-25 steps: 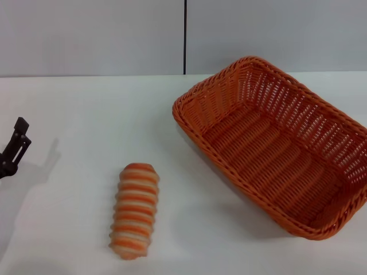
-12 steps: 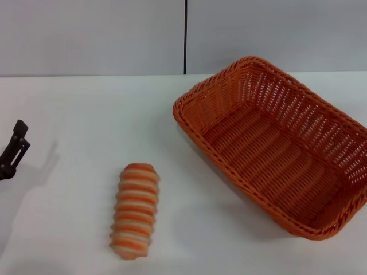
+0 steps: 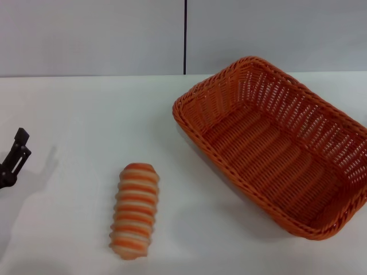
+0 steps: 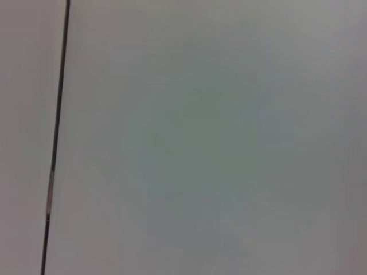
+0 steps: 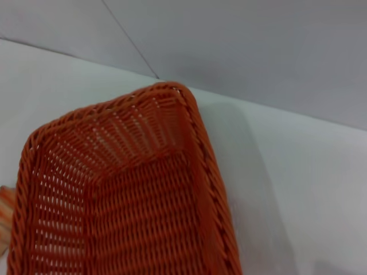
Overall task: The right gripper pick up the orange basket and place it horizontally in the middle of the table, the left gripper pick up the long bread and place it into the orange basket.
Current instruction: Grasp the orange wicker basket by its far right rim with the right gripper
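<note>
The orange basket [image 3: 269,160] lies empty on the right part of the white table [image 3: 86,114], turned at a slant, one corner pointing to the back wall. The right wrist view looks down on a corner of the orange basket [image 5: 143,200] from close by. The right gripper itself shows in no view. The long bread [image 3: 135,211], striped orange and cream, lies lengthwise near the table's front, left of the basket. My left gripper [image 3: 14,157] is a thin black claw at the far left edge, well apart from the bread.
A grey wall [image 3: 92,34] with a dark vertical seam [image 3: 185,34] closes off the table at the back. The left wrist view holds only that wall and its seam [image 4: 54,143]. Bare tabletop [image 5: 304,172] lies beside the basket.
The left gripper has barely moved at the left edge of the head view. Basket and bread have stayed where they were.
</note>
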Robot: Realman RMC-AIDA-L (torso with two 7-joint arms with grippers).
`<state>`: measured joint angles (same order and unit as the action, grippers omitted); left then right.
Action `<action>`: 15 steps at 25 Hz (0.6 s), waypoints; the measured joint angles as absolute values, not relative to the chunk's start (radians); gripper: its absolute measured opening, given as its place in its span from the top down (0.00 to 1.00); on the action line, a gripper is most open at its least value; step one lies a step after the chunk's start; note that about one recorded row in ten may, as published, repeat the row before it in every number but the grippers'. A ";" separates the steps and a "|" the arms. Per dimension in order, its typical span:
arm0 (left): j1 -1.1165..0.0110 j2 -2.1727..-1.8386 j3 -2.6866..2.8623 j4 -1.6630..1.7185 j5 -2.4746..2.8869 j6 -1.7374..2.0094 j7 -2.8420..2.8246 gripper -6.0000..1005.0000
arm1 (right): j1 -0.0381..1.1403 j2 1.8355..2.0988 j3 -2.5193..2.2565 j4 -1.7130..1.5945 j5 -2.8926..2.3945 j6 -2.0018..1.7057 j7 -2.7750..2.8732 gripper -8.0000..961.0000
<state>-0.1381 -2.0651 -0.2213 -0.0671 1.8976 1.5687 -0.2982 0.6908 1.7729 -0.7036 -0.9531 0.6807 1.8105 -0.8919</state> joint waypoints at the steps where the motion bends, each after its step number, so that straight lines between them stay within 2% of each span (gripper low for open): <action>1: -0.127 -2.066 -0.219 -0.071 1.898 1.562 -0.299 0.17 | 0.697 1.781 -0.712 -0.948 0.672 1.789 -0.897 0.15; 4: -0.118 -2.066 -0.219 -0.075 1.898 1.562 -0.298 0.17 | 0.713 1.799 -0.734 -0.924 0.641 1.725 -0.913 0.15; 9: -0.112 -2.066 -0.219 -0.077 1.897 1.565 -0.300 0.17 | 0.761 1.815 -0.741 -0.801 0.631 1.638 -0.966 0.15; 14: -0.111 -2.067 -0.219 -0.077 1.897 1.566 -0.301 0.17 | 0.783 1.868 -0.742 -0.776 0.626 1.600 -0.993 0.15; 15: -0.109 -2.068 -0.219 -0.078 1.897 1.564 -0.301 0.17 | 0.789 1.887 -0.746 -0.776 0.617 1.584 -0.995 0.15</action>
<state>-0.1092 -2.0683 -0.2193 -0.0779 1.8972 1.5640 -0.3007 0.7888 1.8871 -0.7455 -0.7757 0.6171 1.5841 -0.9948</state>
